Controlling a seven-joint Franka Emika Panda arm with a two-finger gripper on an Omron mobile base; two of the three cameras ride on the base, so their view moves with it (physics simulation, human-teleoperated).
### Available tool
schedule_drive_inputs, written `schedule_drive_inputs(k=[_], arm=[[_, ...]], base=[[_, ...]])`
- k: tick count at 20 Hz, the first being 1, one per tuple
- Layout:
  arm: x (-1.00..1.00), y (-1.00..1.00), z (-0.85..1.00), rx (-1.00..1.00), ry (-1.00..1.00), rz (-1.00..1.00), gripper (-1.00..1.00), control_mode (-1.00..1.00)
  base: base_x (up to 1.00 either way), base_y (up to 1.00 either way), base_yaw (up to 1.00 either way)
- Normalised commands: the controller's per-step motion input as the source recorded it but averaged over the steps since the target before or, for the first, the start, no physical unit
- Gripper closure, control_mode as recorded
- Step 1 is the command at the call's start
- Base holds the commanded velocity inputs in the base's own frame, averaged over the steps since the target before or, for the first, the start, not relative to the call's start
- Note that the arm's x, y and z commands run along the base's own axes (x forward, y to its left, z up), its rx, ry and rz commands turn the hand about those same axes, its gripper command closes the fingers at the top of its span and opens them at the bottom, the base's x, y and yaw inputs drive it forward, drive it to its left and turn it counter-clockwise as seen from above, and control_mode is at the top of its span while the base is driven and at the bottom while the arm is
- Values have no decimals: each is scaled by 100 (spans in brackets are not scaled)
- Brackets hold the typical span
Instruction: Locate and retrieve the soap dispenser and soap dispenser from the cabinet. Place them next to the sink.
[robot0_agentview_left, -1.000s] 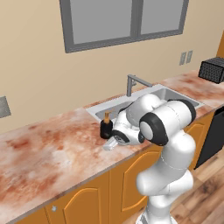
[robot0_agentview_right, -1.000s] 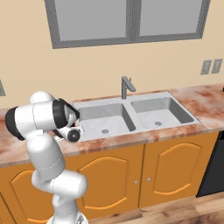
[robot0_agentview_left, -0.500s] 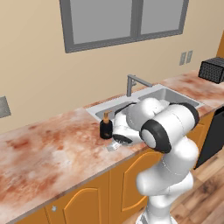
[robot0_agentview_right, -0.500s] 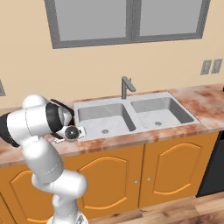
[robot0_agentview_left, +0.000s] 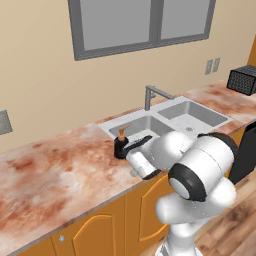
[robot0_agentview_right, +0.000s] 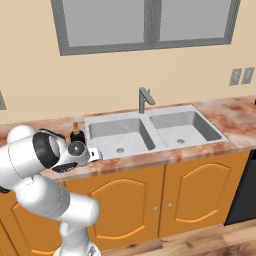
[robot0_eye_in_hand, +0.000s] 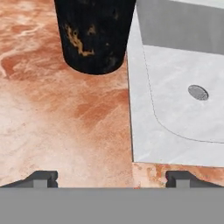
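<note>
Black soap dispenser stands on the counter beside the sink, ahead of the empty, spread pincer; placement judged done, next fetch the second dispenser from the cabinet

A grey-framed window above the marbled reddish counter, orange cupboards below.

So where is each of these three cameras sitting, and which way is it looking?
Left base view: behind the arm on its left, facing the black soap dispenser beside the sink; white arm at lower right.
Right base view: behind on the right, same counter; arm at lower left.
Hand view: on the hand, facing the dispenser's base; gripper jaws spread apart, empty.
Both base views share sink, faucet, window and dispenser.
</note>
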Motion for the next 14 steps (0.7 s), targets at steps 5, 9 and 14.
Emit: schedule_drive_inputs(k=[5, 9, 14], arm=[[0, -47, 71, -1, 23, -17, -100, -100], [0, -41, 84, 0, 20, -20, -100, -100], [-1, -34, 73, 2, 22, -23, -100, -100]], base=[[0, 0, 0], [0, 0, 0], [0, 0, 0]])
